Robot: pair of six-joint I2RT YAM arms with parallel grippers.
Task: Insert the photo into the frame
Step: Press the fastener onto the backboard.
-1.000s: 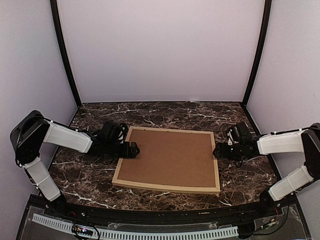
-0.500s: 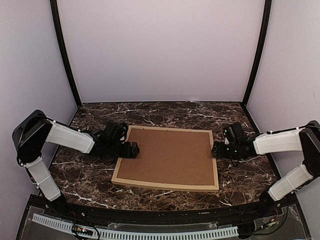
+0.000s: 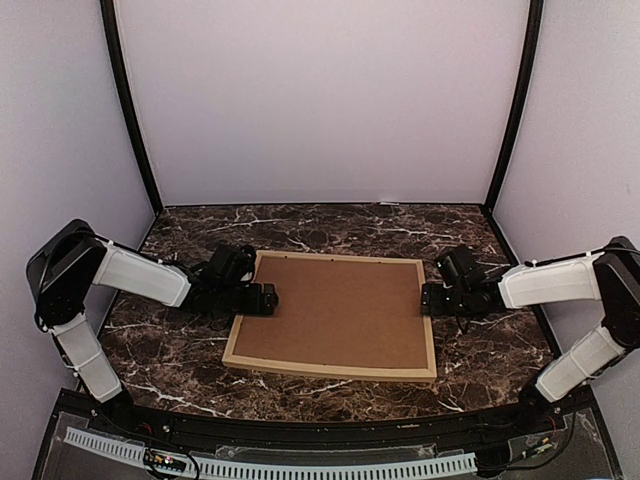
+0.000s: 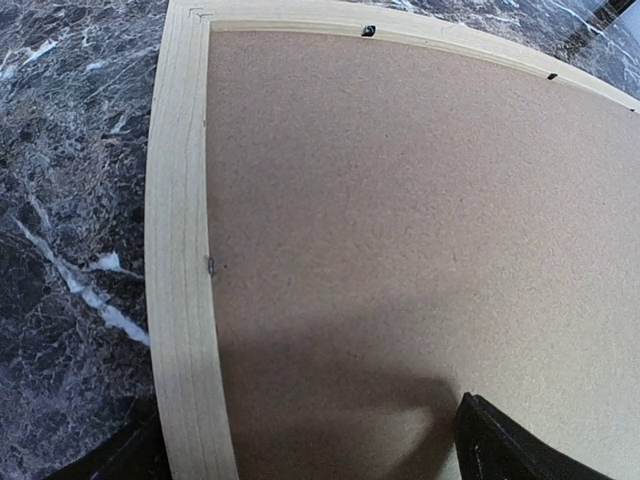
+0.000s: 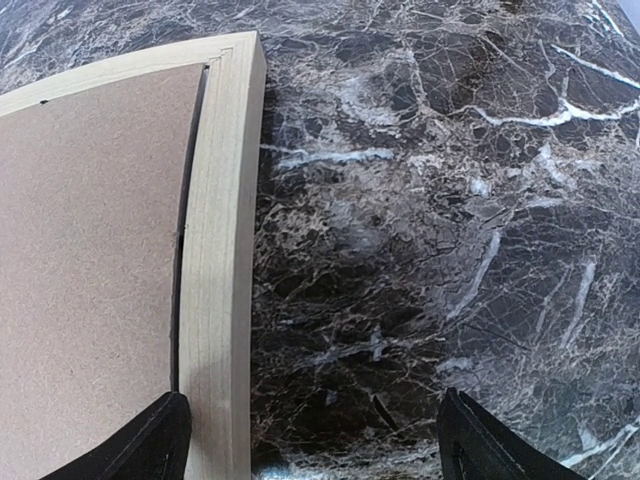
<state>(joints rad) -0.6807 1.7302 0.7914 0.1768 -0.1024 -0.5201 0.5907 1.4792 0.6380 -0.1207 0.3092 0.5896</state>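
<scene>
Frame [image 3: 330, 372] of light wood lies flat and back upward at the middle of the dark marble bench [image 3: 330, 225]. A brown backing board [image 3: 335, 312] fills its opening. What lies under that board is hidden from us. In the left wrist view we note two small dark clips [image 4: 369, 31] on the far rail at the board's edge.

We find the left hand [image 3: 264, 298] low at the frame's left rail, released, with the jaws spread wide. One finger [image 4: 110, 462] stands over the bench outside the rail. The other finger [image 4: 500, 450] stands over the backing board inside it. We cannot tell whether either one touches.

We find the right hand [image 3: 428, 300] low at the right rail, likewise released and grasping nothing. Its inner finger [image 5: 150, 445] sits at the board's edge beside the rail. Its outer finger [image 5: 480, 445] is over bare bench, well clear of the frame.
</scene>
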